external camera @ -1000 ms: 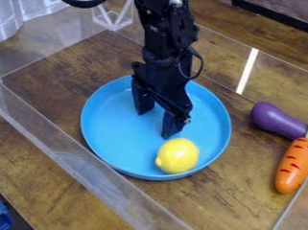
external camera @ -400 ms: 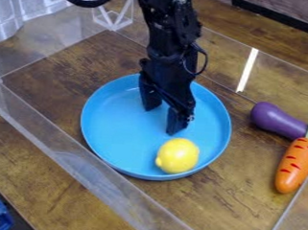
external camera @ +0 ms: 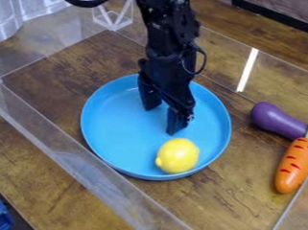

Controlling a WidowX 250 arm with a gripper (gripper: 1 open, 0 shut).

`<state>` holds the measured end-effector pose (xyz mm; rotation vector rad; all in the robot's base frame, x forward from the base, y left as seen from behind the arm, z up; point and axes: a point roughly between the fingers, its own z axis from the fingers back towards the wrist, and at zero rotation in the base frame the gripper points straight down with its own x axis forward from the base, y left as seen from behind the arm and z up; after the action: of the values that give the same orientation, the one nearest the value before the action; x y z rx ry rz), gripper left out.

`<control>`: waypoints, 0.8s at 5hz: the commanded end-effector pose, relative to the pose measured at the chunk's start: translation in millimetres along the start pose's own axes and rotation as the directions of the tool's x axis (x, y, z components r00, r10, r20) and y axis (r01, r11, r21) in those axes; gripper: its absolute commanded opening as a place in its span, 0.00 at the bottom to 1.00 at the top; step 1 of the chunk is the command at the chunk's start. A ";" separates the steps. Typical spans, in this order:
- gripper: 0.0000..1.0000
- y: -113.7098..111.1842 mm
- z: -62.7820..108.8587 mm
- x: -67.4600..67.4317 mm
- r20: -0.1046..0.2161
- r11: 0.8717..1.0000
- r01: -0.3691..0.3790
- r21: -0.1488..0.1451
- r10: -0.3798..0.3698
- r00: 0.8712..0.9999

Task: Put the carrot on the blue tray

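camera view: the black end effector (external camera: 166,108) hangs splayed and empty over the large round bright-blue plastic tray (external camera: 111,134). the small orange toy carrot (external camera: 293,165) lies well apart to its right on the wooden bench (external camera: 69,70), outside the tray.

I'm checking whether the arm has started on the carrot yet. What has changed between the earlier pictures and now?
Only the gripper changed: it rose slightly over the blue tray, jaws open and empty throughout. The lemon stayed in the tray; the carrot and eggplant stayed on the table, untouched.
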<state>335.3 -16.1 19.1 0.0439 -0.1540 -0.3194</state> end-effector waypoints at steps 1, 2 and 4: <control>1.00 -3.1 -0.8 -20.6 -0.065 1.000 -0.020 -0.012 0.020 0.998; 1.00 -1.9 1.2 -13.1 -0.108 0.995 -0.102 0.000 0.102 0.989; 0.00 -9.0 6.4 1.1 -0.079 0.986 -0.166 -0.013 0.165 0.983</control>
<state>333.9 -17.9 22.9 0.0264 -0.0709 -0.1313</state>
